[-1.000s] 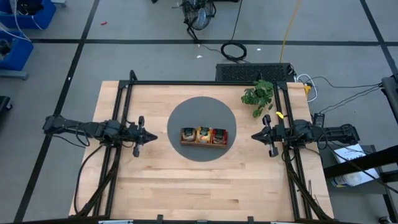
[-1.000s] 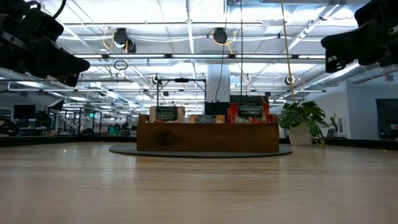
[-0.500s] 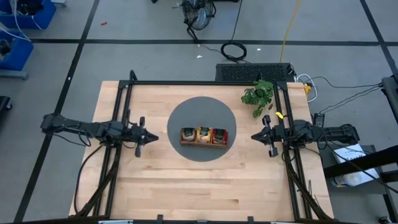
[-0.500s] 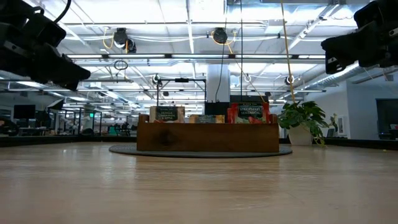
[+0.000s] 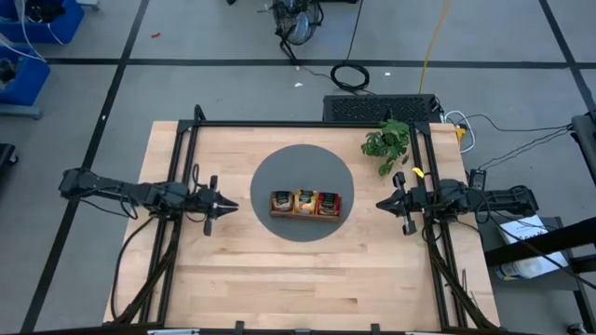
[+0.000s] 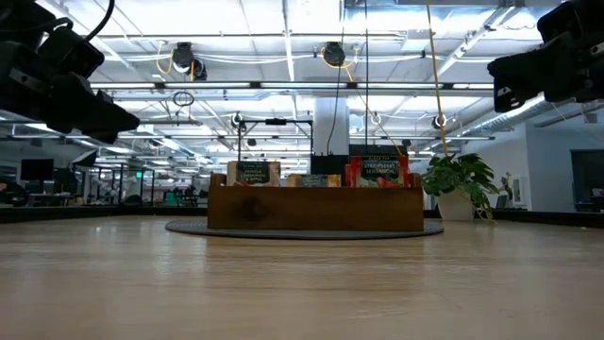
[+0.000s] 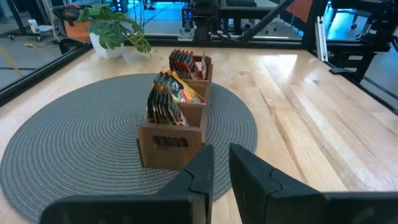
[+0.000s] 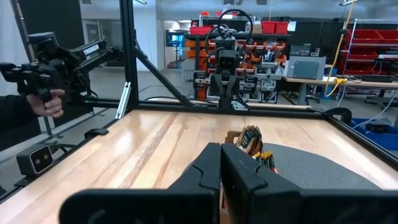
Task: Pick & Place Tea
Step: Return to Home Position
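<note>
Tea packets (image 5: 305, 201), red, orange and pale, stand on edge in a brown wooden three-compartment tray (image 5: 305, 214). The tray rests on a round grey mat (image 5: 279, 167) at the table's middle. In the left wrist view the packets (image 7: 165, 102) rise above the tray's walls (image 7: 171, 146). My left gripper (image 5: 233, 205) hovers left of the mat, its fingers (image 7: 205, 168) a little apart and empty, pointing at the tray. My right gripper (image 5: 380, 203) hovers right of the mat, shut (image 8: 221, 155) and empty.
A small leafy plant (image 5: 386, 141) stands at the table's far right, next to the mat. A black metal frame (image 5: 298, 124) runs along the table's edges. In the right wrist view a person's hand (image 8: 46, 102) shows beyond the frame. Bare wood lies toward the near edge.
My left gripper has moved downward a little, staying above the table. The right arm, the tray and the tea have kept still.
</note>
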`<state>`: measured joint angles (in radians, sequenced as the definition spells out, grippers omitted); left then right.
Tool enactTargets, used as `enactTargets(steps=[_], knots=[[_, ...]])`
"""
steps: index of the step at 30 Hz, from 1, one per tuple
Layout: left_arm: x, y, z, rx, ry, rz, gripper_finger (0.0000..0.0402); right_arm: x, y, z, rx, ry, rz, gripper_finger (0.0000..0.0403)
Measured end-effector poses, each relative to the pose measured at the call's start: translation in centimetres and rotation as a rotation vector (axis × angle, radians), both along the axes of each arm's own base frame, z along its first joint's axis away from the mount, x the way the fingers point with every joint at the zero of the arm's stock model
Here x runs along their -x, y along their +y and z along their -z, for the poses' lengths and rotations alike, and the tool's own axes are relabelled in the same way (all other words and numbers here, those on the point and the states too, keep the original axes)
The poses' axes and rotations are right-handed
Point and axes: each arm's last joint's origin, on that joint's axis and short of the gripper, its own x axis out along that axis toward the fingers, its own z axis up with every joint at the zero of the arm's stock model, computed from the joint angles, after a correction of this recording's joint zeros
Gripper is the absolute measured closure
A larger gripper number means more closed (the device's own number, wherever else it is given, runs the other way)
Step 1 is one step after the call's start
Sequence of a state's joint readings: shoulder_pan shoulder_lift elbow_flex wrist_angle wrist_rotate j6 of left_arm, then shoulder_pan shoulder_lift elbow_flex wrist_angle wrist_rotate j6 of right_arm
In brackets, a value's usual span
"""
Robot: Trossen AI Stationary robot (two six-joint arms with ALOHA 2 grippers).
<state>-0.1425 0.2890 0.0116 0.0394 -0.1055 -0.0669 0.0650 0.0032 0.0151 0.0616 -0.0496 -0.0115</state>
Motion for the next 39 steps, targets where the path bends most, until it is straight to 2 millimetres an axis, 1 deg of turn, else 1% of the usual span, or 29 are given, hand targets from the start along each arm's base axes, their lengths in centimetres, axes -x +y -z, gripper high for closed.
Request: enactTargets(steps=[6, 12, 39], knots=[[-0.07, 0.0, -0.34, 0.008, -0.04, -0.004, 0.0348, 0.0, 0.0, 0.0, 0.0, 0.0, 0.0, 0.0403], [-0.07, 0.0, -0.32, 0.007, -0.039, -0.004, 0.034, 0.0, 0.0, 0.0, 0.0, 0.0, 0.0, 0.0403], [-0.08, -0.01, -0.39, 0.018, -0.045, -0.002, 0.0339, 0.0, 0.0, 0.0, -0.007, 0.0, -0.001, 0.0403]])
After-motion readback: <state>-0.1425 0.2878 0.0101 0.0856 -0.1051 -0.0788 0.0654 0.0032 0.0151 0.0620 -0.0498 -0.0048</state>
